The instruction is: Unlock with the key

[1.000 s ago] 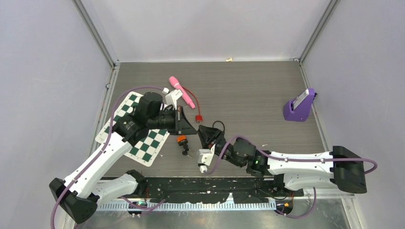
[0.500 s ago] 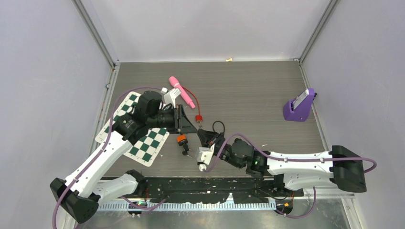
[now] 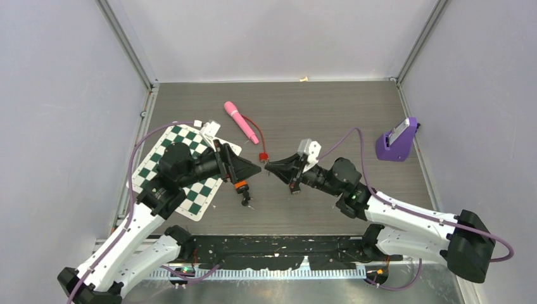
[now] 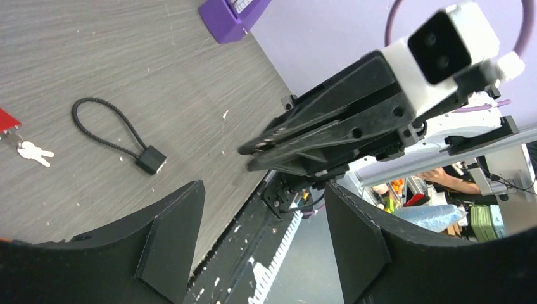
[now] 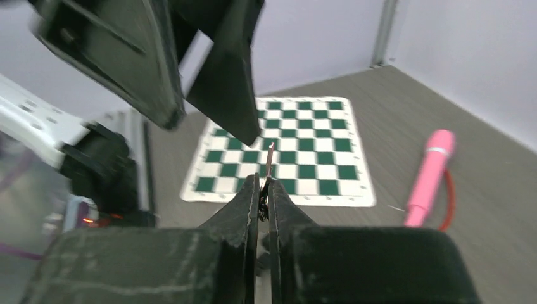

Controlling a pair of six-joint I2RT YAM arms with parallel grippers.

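Right gripper (image 3: 269, 166) is pinched tight on a thin metal sliver, prob. the key (image 5: 270, 158). Its blade sticks out past the tips, pointing 12 o'clock in its own wrist view and approx. 9 o'clock in the top view. Left gripper (image 3: 252, 171) faces it nose to nose from the 9 o'clock side, close but apart, fingers spread wide w/ nothing between them. Lock (image 4: 152, 159) lies flat on the table (image 3: 342, 126): a small black body w/ a cable loop trailing toward 10 o'clock in the left wrist view, so its long axis runs 10-to-4 there. In that view the body sits at 9 o'clock from the right tips and lower, on the table, while the tips hang in the air. In the top view it's mostly hidden under the right gripper. Judgement: the right arm is nearer and has the key, but the next move = pass it to the left gripper, which closes on it before the right one opens. Keyhole not visible; can't tell which face it's on. Keys hanging from a red cable lock lie further out at 9 o'clock, untouched.
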